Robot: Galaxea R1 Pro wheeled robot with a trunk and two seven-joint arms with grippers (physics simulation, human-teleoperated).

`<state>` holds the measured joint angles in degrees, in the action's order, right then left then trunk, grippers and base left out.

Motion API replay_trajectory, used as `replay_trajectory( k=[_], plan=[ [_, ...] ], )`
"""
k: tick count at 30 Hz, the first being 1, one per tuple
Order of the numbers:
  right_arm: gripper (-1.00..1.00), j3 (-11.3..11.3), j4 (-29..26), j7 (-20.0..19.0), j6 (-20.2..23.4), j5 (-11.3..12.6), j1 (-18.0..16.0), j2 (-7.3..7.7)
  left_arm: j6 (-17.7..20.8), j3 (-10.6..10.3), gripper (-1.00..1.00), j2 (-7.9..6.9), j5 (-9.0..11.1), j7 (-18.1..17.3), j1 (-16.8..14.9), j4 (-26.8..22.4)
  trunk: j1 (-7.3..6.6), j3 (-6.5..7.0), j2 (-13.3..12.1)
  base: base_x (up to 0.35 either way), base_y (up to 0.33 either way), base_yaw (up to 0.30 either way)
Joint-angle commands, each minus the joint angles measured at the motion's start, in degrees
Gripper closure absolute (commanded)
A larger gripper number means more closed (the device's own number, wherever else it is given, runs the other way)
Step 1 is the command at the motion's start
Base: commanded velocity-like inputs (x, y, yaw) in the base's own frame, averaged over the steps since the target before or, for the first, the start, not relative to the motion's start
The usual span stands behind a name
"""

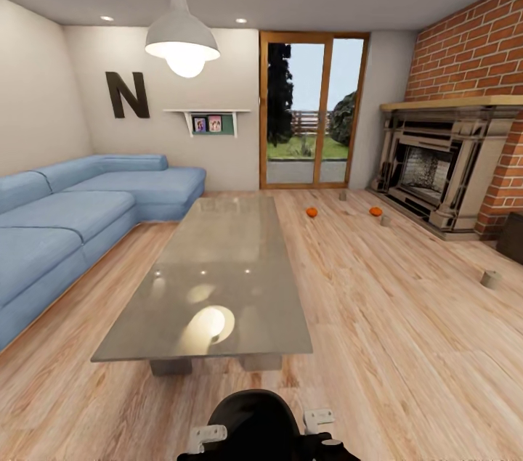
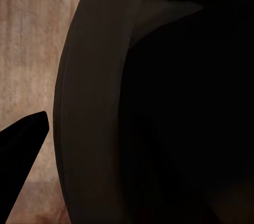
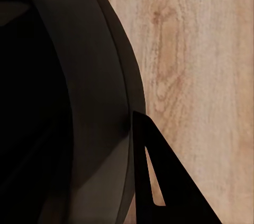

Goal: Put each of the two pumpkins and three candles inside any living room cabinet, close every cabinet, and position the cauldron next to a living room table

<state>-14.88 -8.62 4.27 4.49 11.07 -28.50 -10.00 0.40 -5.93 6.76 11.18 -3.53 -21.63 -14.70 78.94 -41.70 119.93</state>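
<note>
The black cauldron [image 1: 254,414] sits at the bottom edge of the head view, just in front of my body. My left gripper [image 1: 207,438] and right gripper [image 1: 319,419] hold it from either side. In each wrist view the cauldron wall [image 2: 106,129] [image 3: 69,102] looms close, with one dark finger [image 2: 21,160] [image 3: 159,182] against its outside. Two orange pumpkins [image 1: 311,212] [image 1: 375,211] lie on the floor far ahead. Three tan candles [image 1: 342,194] [image 1: 385,220] [image 1: 490,278] stand on the floor near them.
A long glass coffee table [image 1: 218,265] stands straight ahead, with a blue corner sofa [image 1: 73,214] to its left. The brick fireplace [image 1: 443,170] is at the right, and a dark brown piece of furniture [image 1: 512,236] is cut off at the right edge. A pendant lamp [image 1: 181,40] hangs overhead.
</note>
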Motion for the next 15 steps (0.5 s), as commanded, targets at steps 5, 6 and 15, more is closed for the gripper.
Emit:
replay_trajectory(
  k=[5,6,15],
  plan=[
    [1.0,-1.47,0.01,0.3,0.35,1.41,-0.04,0.0,0.04,-0.1,1.0,-0.08,0.34,0.21,-0.07,-0.27,1.09,-0.95,2.05,0.0,0.0,0.0],
    [1.0,-1.47,0.01,0.3,0.35,1.41,-0.02,0.0,0.02,-0.11,1.0,-0.08,0.34,0.2,-0.07,-0.28,1.31,-1.13,2.45,0.0,0.0,0.0],
    [1.0,-1.47,0.01,0.3,0.43,1.41,-0.02,0.0,0.02,-0.11,1.0,-0.08,0.34,0.23,-0.07,-0.27,3.29,-2.75,6.06,0.0,0.0,0.0]
  ],
)
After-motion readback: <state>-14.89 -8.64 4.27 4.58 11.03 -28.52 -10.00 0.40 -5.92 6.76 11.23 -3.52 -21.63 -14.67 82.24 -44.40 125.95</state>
